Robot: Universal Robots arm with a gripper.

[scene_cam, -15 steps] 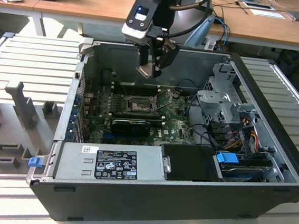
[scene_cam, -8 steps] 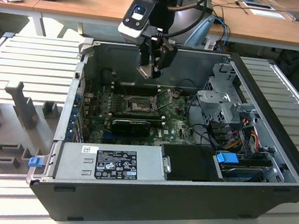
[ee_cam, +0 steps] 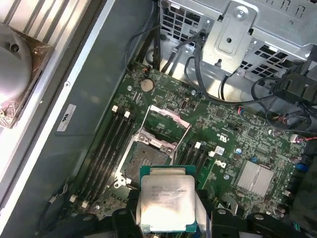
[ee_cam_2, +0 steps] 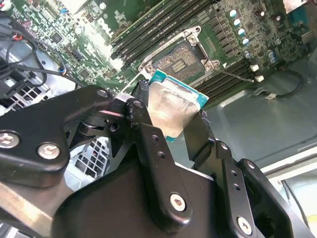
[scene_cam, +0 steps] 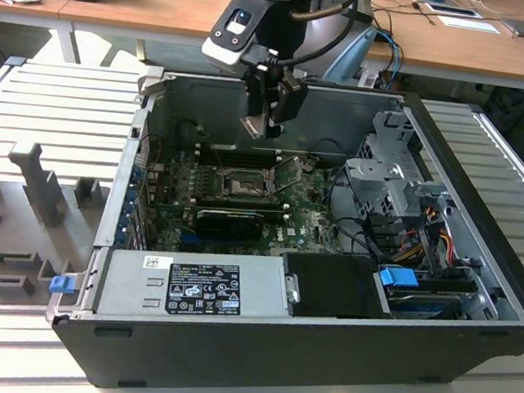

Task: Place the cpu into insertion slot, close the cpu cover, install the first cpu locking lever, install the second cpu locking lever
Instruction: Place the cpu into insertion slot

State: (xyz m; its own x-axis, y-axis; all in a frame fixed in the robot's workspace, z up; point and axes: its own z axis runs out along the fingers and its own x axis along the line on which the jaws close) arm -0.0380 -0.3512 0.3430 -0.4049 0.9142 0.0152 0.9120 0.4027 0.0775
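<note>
Black two-finger pincer [ee_cam_2: 171,119] was clamped on the small flat square cpu with pale grey metal top [ee_cam: 167,198]. It hung well above the open square insertion slot [ee_cam: 143,159], which lay straight below. Silvery cpu cover frame [ee_cam: 168,115] stood open.
</note>
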